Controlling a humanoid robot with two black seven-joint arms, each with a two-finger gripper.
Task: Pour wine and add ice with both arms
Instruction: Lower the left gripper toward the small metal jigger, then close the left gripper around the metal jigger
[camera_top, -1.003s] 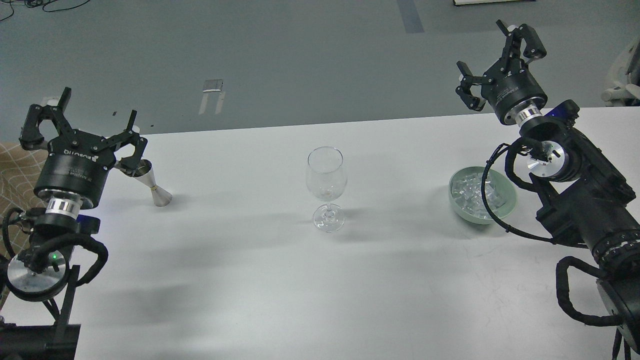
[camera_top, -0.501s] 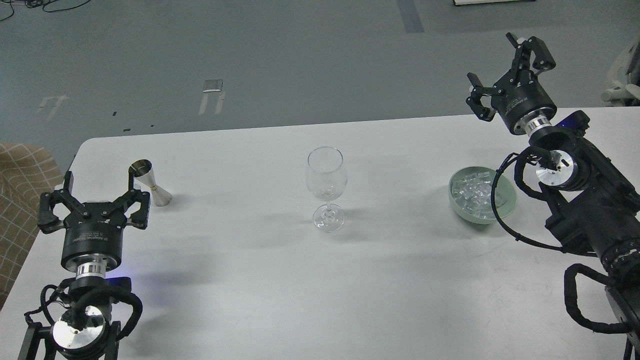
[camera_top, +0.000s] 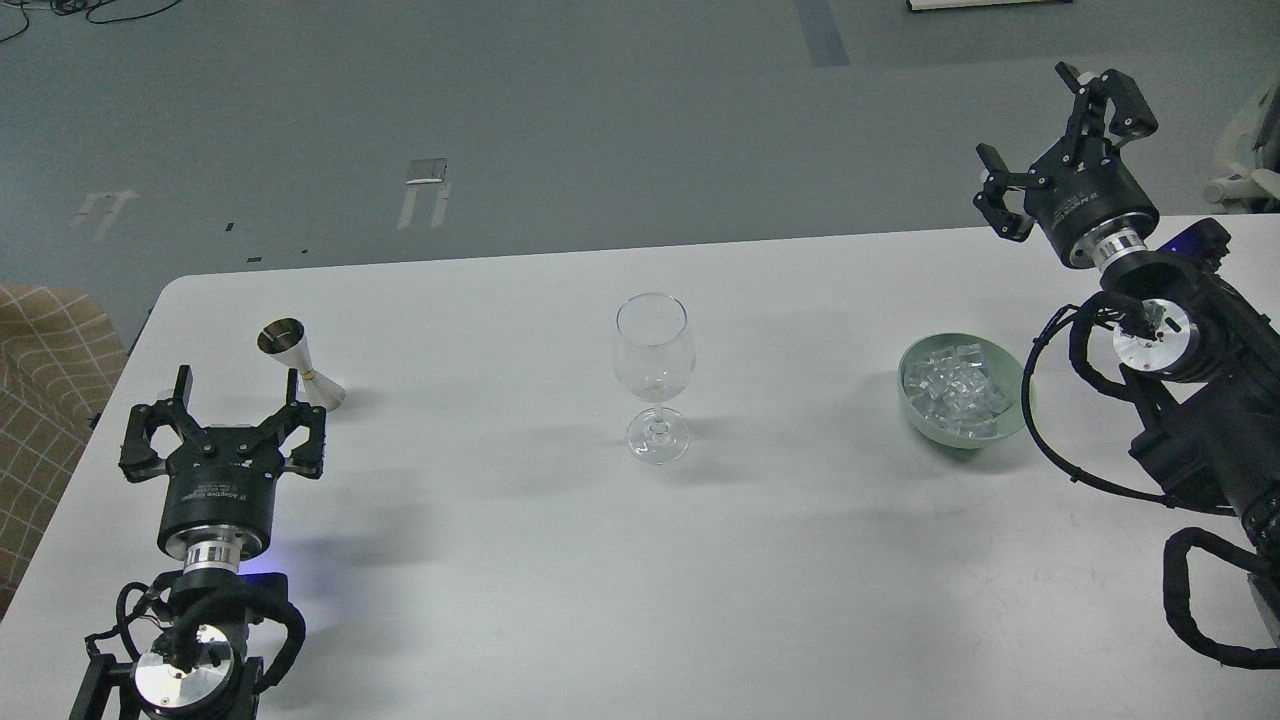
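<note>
A clear wine glass (camera_top: 654, 375) stands upright at the middle of the white table (camera_top: 600, 580); no liquid shows in it. A small steel jigger (camera_top: 299, 363) stands at the left. A pale green bowl (camera_top: 1012, 372) at the right holds the ice (camera_top: 955, 385), many small clear cubes. My left gripper (camera_top: 238, 412) is open and empty, just in front of and below the jigger, apart from it. My right gripper (camera_top: 1050, 135) is open and empty, raised behind and to the right of the bowl. No wine stream is visible.
The table's far edge runs behind the glass, with grey floor beyond. A checked brown seat (camera_top: 45, 400) sits off the table's left edge. My right arm's black cable (camera_top: 1035, 440) loops close to the bowl's right side.
My left gripper has dropped and pulled back towards me, uncovering the jigger. My right gripper has shifted right and slightly down, away from the bowl. Glass, jigger and bowl have not moved.
</note>
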